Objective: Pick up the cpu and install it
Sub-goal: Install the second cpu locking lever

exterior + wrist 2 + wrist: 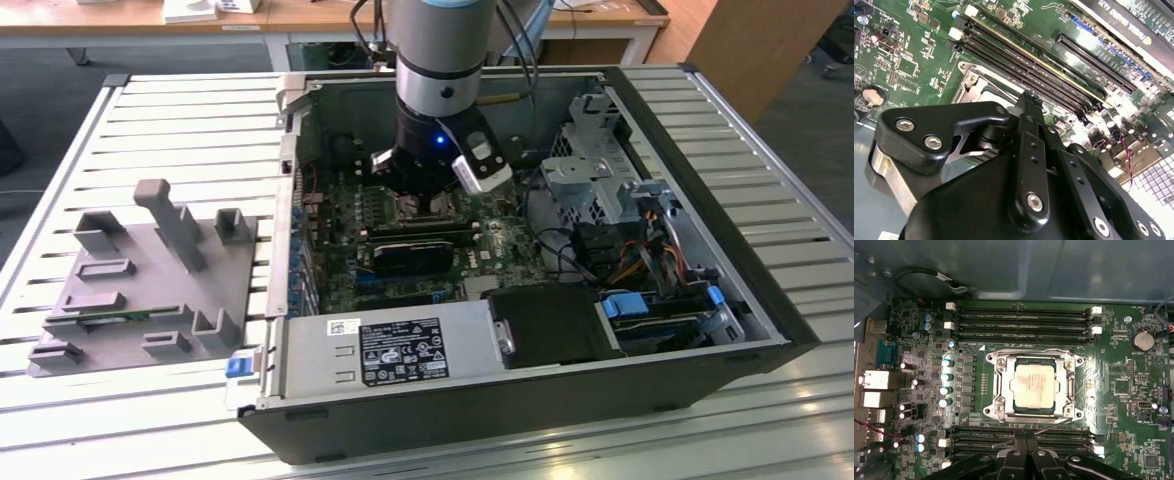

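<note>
Gripper [1026, 440] hangs just above the motherboard [1124, 390], jaws pressed together on nothing, near the socket frame [1033, 385] where the cpu [1033, 386] sits seated.

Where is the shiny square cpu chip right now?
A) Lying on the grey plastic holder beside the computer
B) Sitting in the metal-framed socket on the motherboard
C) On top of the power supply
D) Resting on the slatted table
B: in the first wrist view the cpu lies flat inside the metal-framed socket on the green motherboard, between the rows of memory slots.
</note>
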### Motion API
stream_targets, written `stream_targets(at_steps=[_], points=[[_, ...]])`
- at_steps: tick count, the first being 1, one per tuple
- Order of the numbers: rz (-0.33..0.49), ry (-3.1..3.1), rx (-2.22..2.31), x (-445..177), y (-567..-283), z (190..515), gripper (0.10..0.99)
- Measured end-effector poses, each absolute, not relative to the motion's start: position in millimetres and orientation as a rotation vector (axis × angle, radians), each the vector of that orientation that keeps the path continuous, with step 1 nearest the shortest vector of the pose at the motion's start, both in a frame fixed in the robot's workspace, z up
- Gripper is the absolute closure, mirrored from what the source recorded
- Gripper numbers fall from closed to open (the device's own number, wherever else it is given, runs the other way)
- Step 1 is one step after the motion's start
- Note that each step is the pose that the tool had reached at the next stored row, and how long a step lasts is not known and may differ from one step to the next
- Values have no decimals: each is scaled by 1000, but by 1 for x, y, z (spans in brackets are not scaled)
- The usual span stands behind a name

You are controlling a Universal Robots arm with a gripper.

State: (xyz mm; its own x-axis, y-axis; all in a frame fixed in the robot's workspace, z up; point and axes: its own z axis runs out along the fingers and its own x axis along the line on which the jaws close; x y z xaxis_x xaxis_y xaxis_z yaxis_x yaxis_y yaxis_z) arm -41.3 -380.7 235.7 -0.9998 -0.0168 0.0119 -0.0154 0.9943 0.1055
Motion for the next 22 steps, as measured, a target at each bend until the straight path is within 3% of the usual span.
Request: stream_targets(at_steps=[22], points=[[-235,-3120,24,-53,-389,224,980]])
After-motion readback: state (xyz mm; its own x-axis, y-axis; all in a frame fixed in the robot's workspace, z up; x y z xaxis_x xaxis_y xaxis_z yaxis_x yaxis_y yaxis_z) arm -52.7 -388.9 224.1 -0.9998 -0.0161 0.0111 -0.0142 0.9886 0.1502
